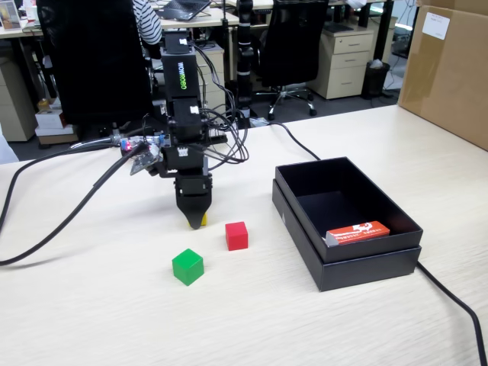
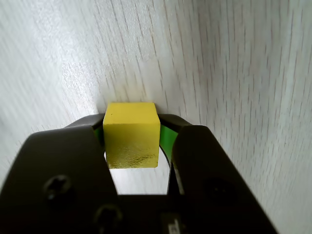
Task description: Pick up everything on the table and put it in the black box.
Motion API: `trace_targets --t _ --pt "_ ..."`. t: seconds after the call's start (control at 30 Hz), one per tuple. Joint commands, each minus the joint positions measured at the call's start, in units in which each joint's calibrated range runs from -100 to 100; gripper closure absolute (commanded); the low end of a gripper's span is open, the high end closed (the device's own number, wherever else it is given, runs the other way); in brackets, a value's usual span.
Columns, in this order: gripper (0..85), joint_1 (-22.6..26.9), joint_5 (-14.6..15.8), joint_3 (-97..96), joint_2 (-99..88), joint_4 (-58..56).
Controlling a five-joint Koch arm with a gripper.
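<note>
My gripper [image 2: 132, 141] grips the small yellow cube [image 2: 132, 135] on the pale wood-grain table [image 1: 91, 320]. Pick step under way; next, lift toward the matte black cardboard box [image 1: 385, 259].

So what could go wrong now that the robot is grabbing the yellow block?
The yellow cube sits near the tips of the gripper, so it might slip out when lifted. The red cube lies close by, toward the black box, so a low swing could knock it away. The box already holds an orange-red packet, so a dropped cube might land on it and bounce.
</note>
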Motion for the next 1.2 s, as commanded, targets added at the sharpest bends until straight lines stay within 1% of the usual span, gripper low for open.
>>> trace_targets --t 0.0,0.1,0.13,0.17,0.2,0.23,0.27,0.37,0.43,0.47,0.5,0.57,0.63,0.9,1.0,1.03,1.17 --pt "82.1 1.66 -0.2 4.37 -12.74 -4.08" --pt "82.1 4.79 0.15 7.27 -20.54 -6.75" --pt "82.1 7.37 0.68 11.63 -22.95 -9.17" --pt "82.1 8.64 1.03 14.71 -23.29 -9.95" --pt "82.1 11.18 1.17 20.42 -23.29 -10.21" --pt "82.1 11.58 1.17 21.42 -23.06 -10.21" --pt "82.1 13.53 1.17 26.77 -20.88 -10.21" --pt "82.1 16.21 1.07 35.02 -15.95 -10.21" --pt "81.8 20.02 1.71 45.62 -2.87 -10.21" --pt "81.8 20.07 1.71 45.71 -2.64 -10.21" --pt "81.8 20.85 2.2 47.89 2.3 -10.21" --pt "81.8 21.39 2.44 49.34 6.08 -10.12" --pt "81.7 22.56 3.08 54.42 17.79 -9.86" --pt "81.1 22.66 4.44 55.51 30.52 -9.86" --pt "80.9 22.66 4.69 56.05 32.36 -9.86" --pt "75.5 22.61 4.69 56.05 33.74 -9.95" --pt "63.0 22.52 4.69 55.51 35.57 -10.12"
